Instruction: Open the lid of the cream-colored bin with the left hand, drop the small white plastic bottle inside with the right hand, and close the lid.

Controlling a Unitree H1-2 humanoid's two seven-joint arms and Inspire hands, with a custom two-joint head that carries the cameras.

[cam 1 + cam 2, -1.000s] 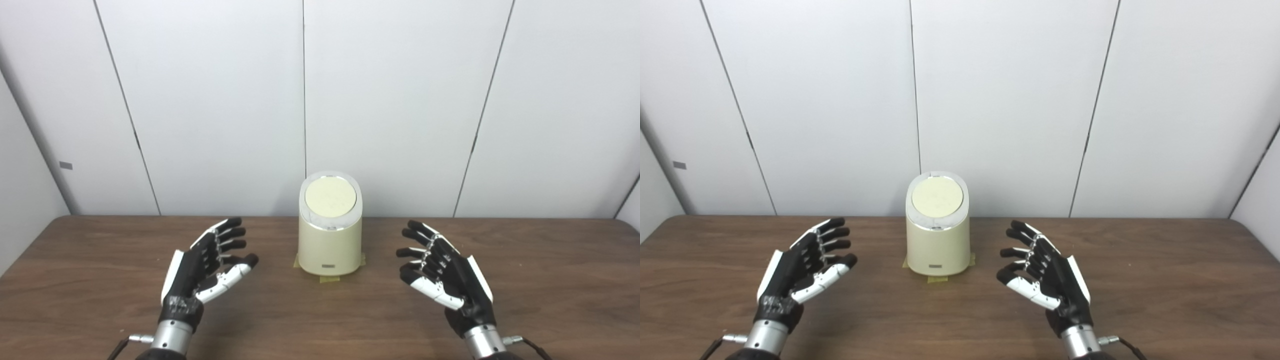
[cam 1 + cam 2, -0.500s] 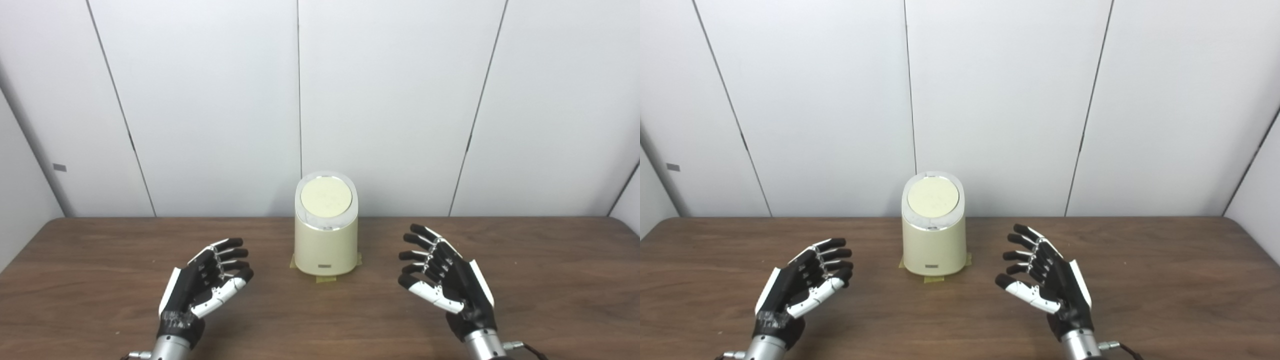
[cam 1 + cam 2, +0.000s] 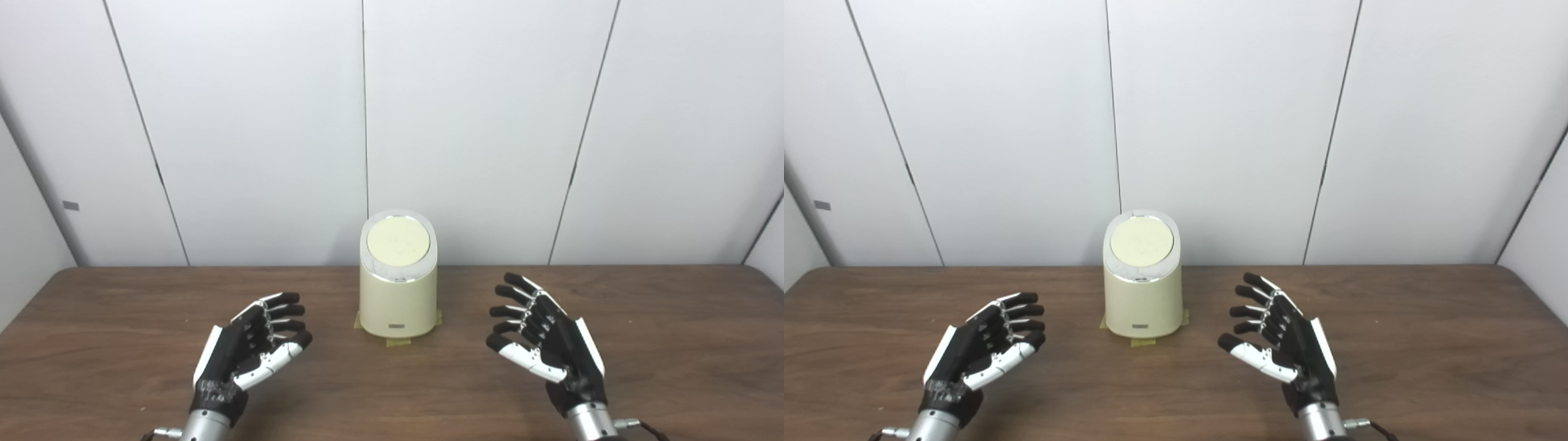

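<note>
Bin (image 3: 1143, 300) stands upright at the table's (image 3: 1427, 343) far middle, close to the white panel wall (image 3: 1213, 122), its round lid (image 3: 1142, 241) shut and tilted toward us. Yellow tape (image 3: 1145, 342) peeks out under its base. Left hand (image 3: 980, 349) hovers over the wood, left of the bin and nearer us, palm turned inward, fingers apart, holding nothing. Right hand (image 3: 1281, 349) mirrors it on the other side, fingers spread, empty too. Both sit well apart from the bin.
</note>
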